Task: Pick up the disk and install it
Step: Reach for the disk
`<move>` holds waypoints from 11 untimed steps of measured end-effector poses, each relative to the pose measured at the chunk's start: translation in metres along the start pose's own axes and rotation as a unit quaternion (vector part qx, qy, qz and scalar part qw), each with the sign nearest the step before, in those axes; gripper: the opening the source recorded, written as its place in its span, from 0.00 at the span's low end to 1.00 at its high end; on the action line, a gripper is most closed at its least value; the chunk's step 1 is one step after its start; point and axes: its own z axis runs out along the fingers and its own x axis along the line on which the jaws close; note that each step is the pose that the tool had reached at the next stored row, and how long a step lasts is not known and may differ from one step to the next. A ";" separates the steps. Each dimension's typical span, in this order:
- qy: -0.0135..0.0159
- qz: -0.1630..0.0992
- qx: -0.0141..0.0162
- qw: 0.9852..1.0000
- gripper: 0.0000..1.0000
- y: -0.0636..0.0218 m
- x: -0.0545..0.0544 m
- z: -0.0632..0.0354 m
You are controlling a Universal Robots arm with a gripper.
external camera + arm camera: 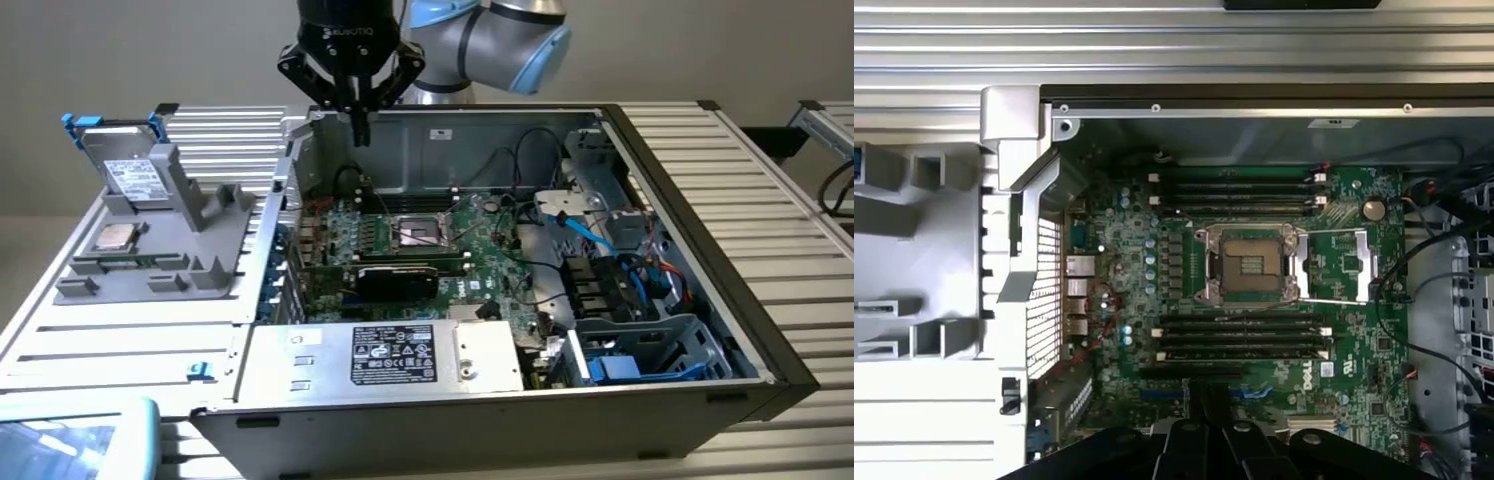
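Disk (131, 175) stands at the exterior view's left, motherboard (1354, 260) beneath wrist.

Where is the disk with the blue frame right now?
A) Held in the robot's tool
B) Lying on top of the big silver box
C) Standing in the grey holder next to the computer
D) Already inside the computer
C: the disk stands upright in the grey holder at the exterior view's left, outside the computer case, while the tool hangs above the case, apart from the disk.
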 end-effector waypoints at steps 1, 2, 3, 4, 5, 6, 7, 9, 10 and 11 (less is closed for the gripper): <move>0.000 0.000 0.000 1.000 0.11 0.0000 0.005 -0.0001; 0.000 0.000 0.000 1.000 0.11 0.0001 0.009 -0.0001; 0.000 0.000 0.000 1.000 0.11 0.0004 0.014 -0.0002; 0.000 0.000 0.000 1.000 0.11 0.0008 0.018 -0.0002; 0.000 0.000 0.000 1.000 0.11 0.0012 0.023 -0.0003; 0.000 0.000 0.000 1.000 0.11 0.0016 0.027 -0.0004; 0.001 0.000 0.000 1.000 0.11 0.0021 0.032 -0.0004; 0.005 0.000 0.000 1.000 0.11 0.0036 0.040 -0.0004; 0.007 0.000 0.000 1.000 0.11 0.0043 0.043 -0.0005; 0.009 0.000 0.000 1.000 0.11 0.0051 0.047 -0.0006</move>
